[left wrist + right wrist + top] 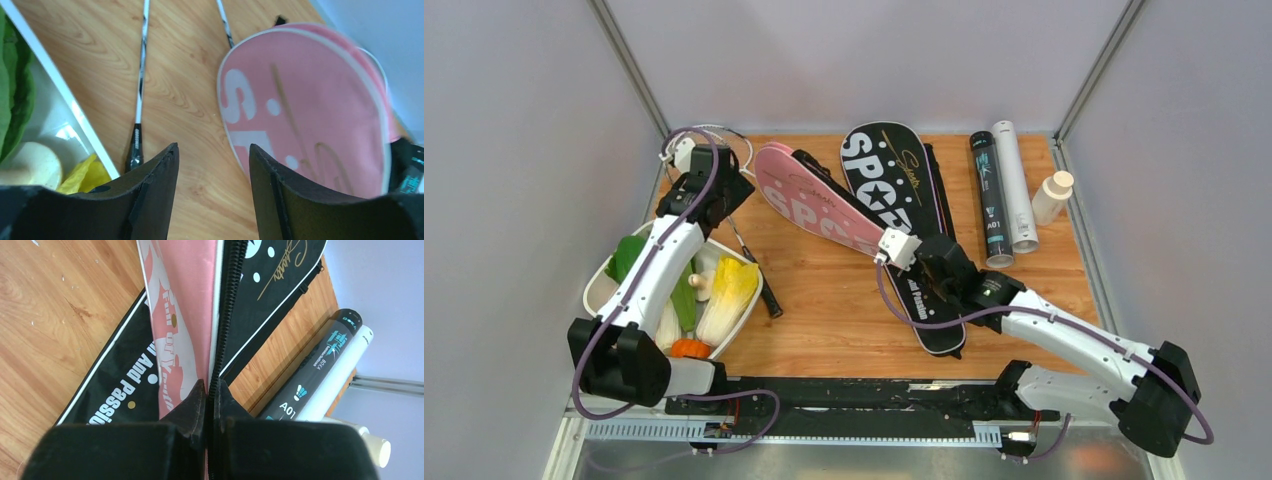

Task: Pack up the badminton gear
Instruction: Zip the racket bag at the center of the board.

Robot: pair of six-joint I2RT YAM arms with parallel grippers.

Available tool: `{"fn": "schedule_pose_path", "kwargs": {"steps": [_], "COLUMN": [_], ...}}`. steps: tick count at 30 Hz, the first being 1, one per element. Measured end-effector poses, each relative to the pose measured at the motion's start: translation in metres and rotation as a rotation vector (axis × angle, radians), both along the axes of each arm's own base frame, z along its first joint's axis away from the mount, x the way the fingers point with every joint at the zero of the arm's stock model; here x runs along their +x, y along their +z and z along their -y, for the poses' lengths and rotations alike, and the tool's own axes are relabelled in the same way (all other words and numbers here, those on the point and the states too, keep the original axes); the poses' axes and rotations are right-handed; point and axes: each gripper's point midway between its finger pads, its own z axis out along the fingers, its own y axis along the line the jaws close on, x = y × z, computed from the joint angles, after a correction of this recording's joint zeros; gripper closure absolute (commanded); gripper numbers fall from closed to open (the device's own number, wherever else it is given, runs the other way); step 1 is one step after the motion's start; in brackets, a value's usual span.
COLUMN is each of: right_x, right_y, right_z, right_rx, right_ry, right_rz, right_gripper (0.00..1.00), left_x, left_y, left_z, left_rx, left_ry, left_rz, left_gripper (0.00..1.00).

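At eleven o'clock our left gripper hangs half open and empty over the wood between a racket shaft and the pink bag. At centre our right gripper is clamped tight on that bag's zipper edge, above the black bag. A black tube and a white tube lie at two o'clock.

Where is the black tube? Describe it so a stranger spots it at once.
Go to the far right corner of the table, where two tubes lie side by side. The black tube lies between the black bag and the white tube. It alone is dark, with teal lettering.
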Motion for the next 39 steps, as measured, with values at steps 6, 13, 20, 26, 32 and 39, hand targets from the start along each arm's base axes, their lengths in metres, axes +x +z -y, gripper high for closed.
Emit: {"fn": "schedule_pose_path", "kwargs": {"steps": [6,13,20,26,32,39], "right_x": [-0.006,-0.012,-0.02,-0.027,-0.028,-0.029], "right_y": [0.002,0.0,0.002,0.006,0.005,0.004], "right_z": [0.0,0.001,0.007,0.006,0.006,0.007], "right_rx": [-0.002,-0.024,-0.037,-0.031,-0.043,-0.048], "right_ry": [0.027,0.044,0.06,0.085,0.092,0.093], "right_rz": [0.056,0.097,0.143,0.174,0.181,0.188], "right_gripper": [1.0,1.0,1.0,0.98,0.98,0.96], "left_x": [0.011,0.024,0.016,0.023,0.02,0.017], "left_y": [0.028,0.079,0.061,0.045,0.016,0.014], "left_z": [0.006,0.008,0.007,0.017,0.027,0.031], "left_rx": [-0.026,-0.073,-0.113,-0.167,-0.202,-0.231], "left_ry": [-0.015,0.012,0.046,0.028,-0.004,-0.017], "left_rz": [0.072,0.177,0.114,0.067,0.003,0.015], "left_gripper": [0.38,0.37,0.37,0.38,0.38,0.41]}}
